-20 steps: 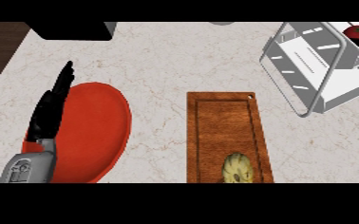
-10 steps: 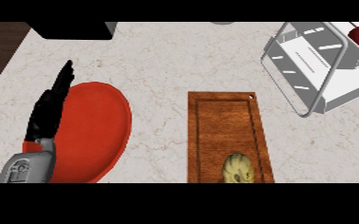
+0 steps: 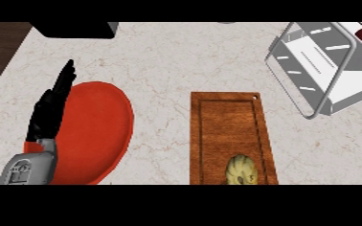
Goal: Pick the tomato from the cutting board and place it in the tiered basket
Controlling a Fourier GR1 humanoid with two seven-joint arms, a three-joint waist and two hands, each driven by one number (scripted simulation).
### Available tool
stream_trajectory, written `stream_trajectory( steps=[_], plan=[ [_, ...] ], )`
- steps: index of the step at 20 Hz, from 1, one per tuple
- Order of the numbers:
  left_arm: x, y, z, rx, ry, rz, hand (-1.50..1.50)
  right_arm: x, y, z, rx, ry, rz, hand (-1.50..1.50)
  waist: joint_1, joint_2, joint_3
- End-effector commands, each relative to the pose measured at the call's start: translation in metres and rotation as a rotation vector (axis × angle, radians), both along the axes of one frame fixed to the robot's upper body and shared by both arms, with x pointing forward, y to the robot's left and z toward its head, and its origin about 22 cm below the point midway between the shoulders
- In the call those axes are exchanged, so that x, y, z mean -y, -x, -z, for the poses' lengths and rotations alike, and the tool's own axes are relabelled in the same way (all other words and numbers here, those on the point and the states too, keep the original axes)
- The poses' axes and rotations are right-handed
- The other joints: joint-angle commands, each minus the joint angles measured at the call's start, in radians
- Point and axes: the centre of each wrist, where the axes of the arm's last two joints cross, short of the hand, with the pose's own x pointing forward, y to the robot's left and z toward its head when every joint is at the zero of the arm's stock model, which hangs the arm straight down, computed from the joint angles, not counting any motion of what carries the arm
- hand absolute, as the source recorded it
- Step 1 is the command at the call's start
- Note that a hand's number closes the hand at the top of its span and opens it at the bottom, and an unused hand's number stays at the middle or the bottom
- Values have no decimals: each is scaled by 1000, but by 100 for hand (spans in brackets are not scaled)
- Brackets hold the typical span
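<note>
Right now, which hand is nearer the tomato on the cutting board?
Left, by default: the left hand rests open over the red plate, well left of the tomato. The right hand is out of view.

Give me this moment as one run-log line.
left hand: open, resting over red plate | right hand: not in view | tomato: on cutting board, untouched | tiered basket: upper right

The counter looked like pale veined marble, the cutting board like reddish wood, the tiered basket like grey metal.
</note>
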Motion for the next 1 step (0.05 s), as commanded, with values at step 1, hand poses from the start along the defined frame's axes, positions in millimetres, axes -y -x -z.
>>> stream_trajectory(
  steps=[1],
  plan=[
    [5, 0, -1, 3, 1, -2, 0, 23, 36, 6, 32, -68, -26, -150, -3, 1, 3]
  ],
)
